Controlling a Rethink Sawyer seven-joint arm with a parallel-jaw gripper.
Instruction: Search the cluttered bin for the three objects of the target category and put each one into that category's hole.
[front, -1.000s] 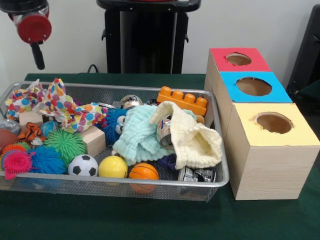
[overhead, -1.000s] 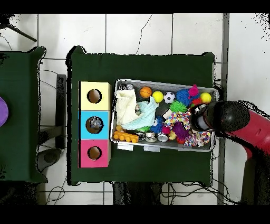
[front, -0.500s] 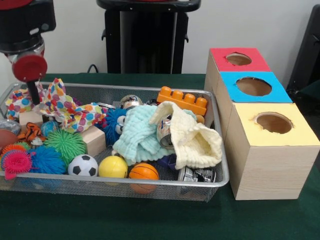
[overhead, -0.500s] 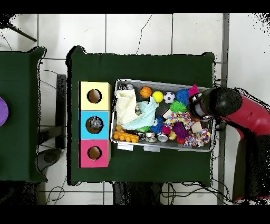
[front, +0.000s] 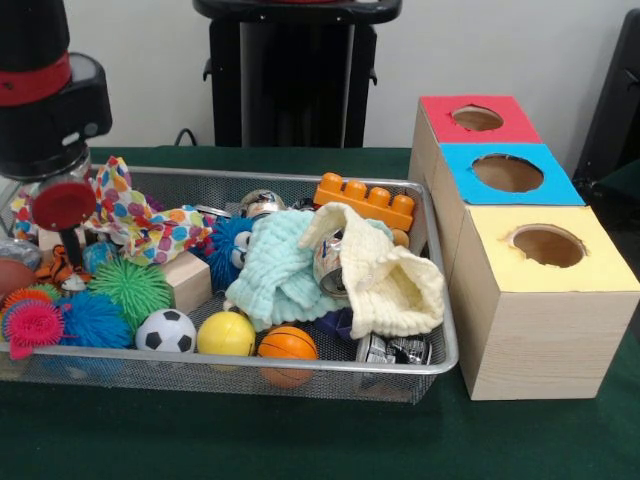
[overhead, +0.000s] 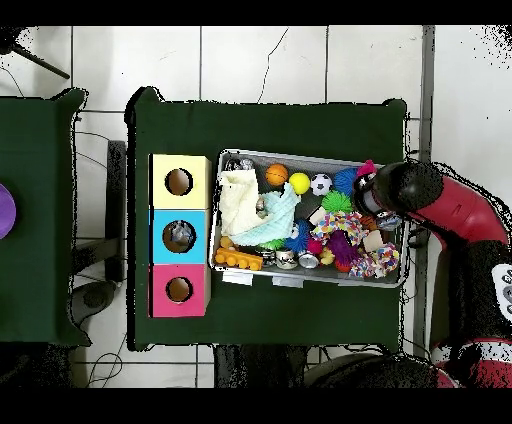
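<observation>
Wire mesh bin (front: 440, 345) fills the lower left of the front view, packed with toys, and the gripper (front: 72, 248) hangs at the far left of the frame, down among the clutter; whether it is open or closed I cannot tell, and nothing shows in its grasp. Its tip sits just above a small tiger toy (front: 62, 268), beside the polka-dot cloth (front: 130, 215) and a wooden block (front: 183, 280). Along the front rim sit a soccer ball (front: 165, 331), a yellow ball (front: 226, 334) and an orange basketball (front: 287, 345), with a green spiky ball (front: 130, 288), a blue spiky ball (front: 92, 320) and a pink one (front: 31, 325) at lower left. Mid-bin, a mint cloth (front: 275, 270) and a cream cloth (front: 395, 285) drape over a can (front: 330, 262); an orange brick (front: 365, 200) lies behind. At right stand three boxes in a row: red (front: 478, 120), blue (front: 508, 172), yellow (front: 548, 250), each with a hole on top. From overhead, the arm (overhead: 440, 205) covers the bin's right end.
</observation>
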